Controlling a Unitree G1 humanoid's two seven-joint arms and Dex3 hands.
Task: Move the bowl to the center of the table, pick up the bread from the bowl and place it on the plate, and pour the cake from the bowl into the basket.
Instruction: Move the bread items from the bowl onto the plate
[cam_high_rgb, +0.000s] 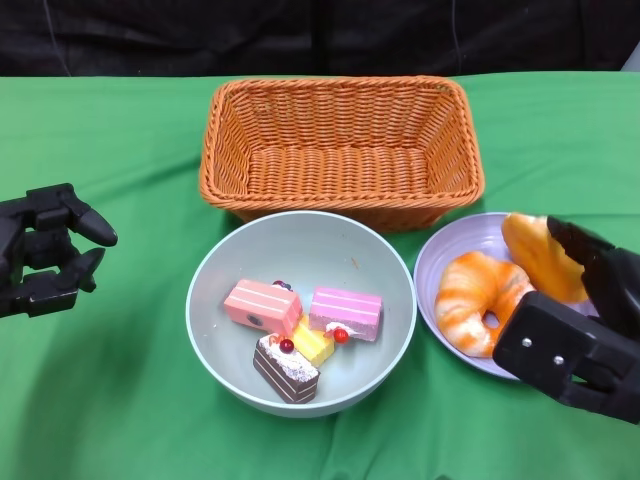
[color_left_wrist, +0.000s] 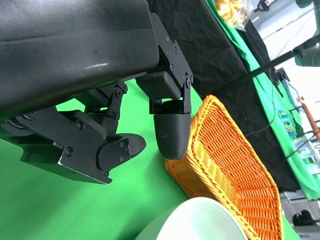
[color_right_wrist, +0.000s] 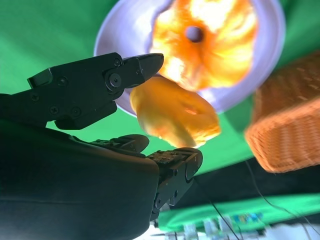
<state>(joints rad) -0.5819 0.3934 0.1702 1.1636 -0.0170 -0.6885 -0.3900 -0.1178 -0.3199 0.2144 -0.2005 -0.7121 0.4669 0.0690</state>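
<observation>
Over the plate (cam_high_rgb: 440, 262), right hand (cam_high_rgb: 580, 320) has just let go of a bread roll (cam_high_rgb: 540, 255) beside the twisted one (cam_high_rgb: 478, 298); cakes (cam_high_rgb: 300, 325) in bowl (cam_high_rgb: 215, 290); left hand (cam_high_rgb: 45, 255) nearly closed, holding nothing.

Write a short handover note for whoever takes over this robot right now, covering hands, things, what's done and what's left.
Left hand: nearly closed, holding nothing, apart from the bowl.
Right hand: open above the plate; has just let go of the oval bread.
The ring-shaped bread already lies on the plate.
The bowl sits mid-table before the basket, with only the cake pieces in it. The basket holds nothing.
Left: pour the cake into the basket.
</observation>
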